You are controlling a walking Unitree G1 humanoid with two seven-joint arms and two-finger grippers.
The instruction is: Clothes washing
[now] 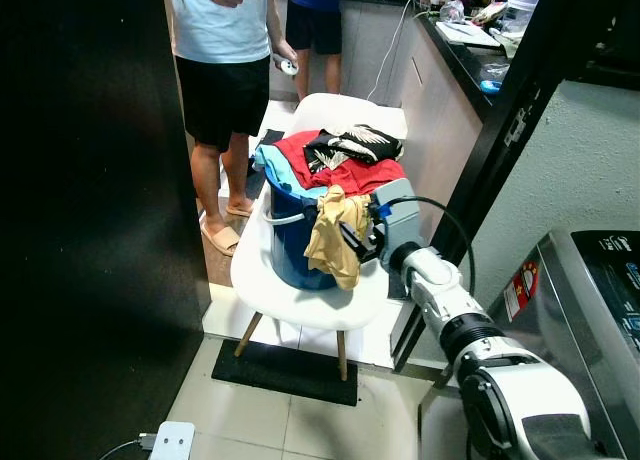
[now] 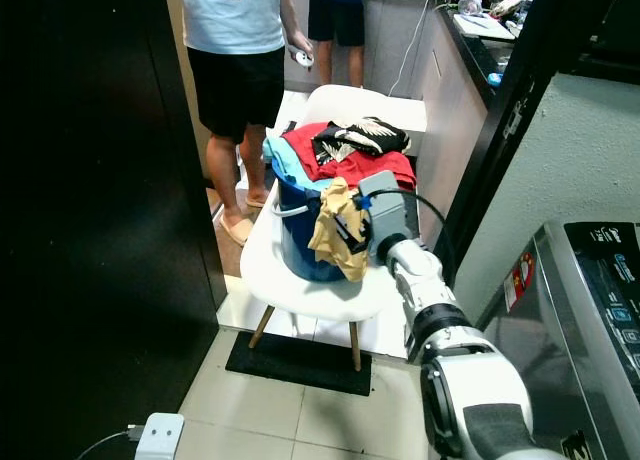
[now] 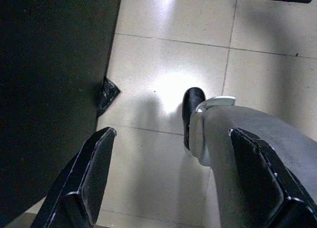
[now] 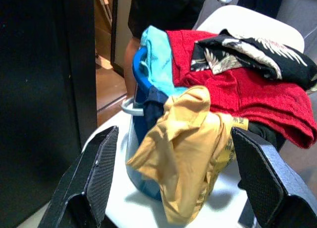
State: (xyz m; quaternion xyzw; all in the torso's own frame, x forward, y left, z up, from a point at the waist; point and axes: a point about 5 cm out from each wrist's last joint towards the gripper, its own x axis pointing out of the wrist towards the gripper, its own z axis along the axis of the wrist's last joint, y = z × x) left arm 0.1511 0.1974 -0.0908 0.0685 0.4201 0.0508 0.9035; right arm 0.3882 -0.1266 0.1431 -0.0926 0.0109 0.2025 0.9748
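Right hand (image 4: 173, 183): your fingers spread apart | yellow garment (image 4: 185, 139) straight ahead, draped over blue bucket (image 1: 300, 250) rim, easiest first grab | left hand (image 3: 173, 183) open, idle.

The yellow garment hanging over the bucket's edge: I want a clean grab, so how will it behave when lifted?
The yellow garment droops in soft folds over the blue bucket, so it is probably floppy and light. It may drag the red cloth beside it. The open right gripper faces it.
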